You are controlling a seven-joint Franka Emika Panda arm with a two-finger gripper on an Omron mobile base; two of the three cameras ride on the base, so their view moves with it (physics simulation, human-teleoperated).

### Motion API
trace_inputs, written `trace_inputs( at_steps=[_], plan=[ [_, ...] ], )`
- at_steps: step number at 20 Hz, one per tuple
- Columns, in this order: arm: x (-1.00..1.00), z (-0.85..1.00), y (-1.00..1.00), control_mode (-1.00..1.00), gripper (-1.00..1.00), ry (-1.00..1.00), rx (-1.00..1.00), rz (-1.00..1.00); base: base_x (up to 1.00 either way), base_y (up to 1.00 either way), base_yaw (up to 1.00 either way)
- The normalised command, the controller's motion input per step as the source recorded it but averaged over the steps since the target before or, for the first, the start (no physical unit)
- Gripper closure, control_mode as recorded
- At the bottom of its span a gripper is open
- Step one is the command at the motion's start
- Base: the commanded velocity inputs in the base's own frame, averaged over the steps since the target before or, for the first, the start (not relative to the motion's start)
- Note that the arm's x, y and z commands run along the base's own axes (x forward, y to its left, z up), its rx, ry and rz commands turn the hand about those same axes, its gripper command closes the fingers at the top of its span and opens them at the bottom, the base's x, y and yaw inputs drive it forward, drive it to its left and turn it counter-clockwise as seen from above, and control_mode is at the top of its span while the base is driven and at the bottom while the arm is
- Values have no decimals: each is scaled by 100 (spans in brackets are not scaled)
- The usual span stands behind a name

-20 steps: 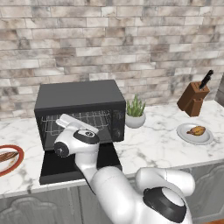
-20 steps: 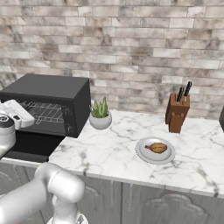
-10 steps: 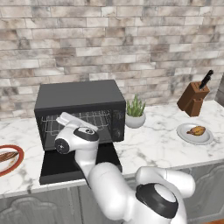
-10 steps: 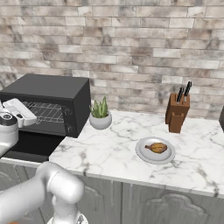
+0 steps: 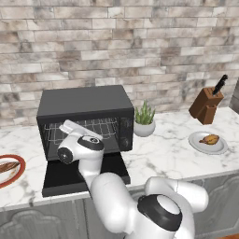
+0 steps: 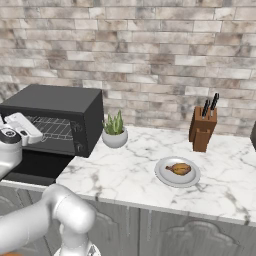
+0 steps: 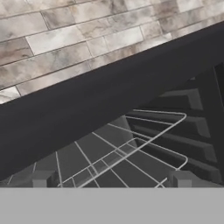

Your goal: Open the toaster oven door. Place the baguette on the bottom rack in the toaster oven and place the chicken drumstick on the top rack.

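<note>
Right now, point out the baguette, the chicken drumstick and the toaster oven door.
baguette (image 5: 7,166), left base view, middle of loaf.
chicken drumstick (image 6: 180,168), right base view, thick middle.
toaster oven door (image 5: 65,179), left base view, lowered panel's inner face.

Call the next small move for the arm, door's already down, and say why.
Probably back the open, empty gripper away from the matte black toaster oven and swing toward the long brown baguette on the red-rimmed plate. The flat black door lies open and both silver wire racks look bare.

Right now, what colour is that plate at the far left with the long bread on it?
White with a red-orange rim: the plate shows best in the left base view.
</note>
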Motion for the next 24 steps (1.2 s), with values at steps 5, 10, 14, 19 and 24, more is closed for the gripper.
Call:
trace_inputs(
  at_steps=[5,10,14,19,24],
  plan=[
    [11,-1,7,-100,-100,0,3,0,0,0,0],
    [19,-3,5,-100,-100,0,2,0,0,0,0],
    [11,-17,8,-100,-100,0,1,0,0,0,0],
    [9,-21,8,-100,-100,0,0,0,0,0,0],
    [10,-17,8,-100,-100,0,0,0,0,0,0]
  ],
)
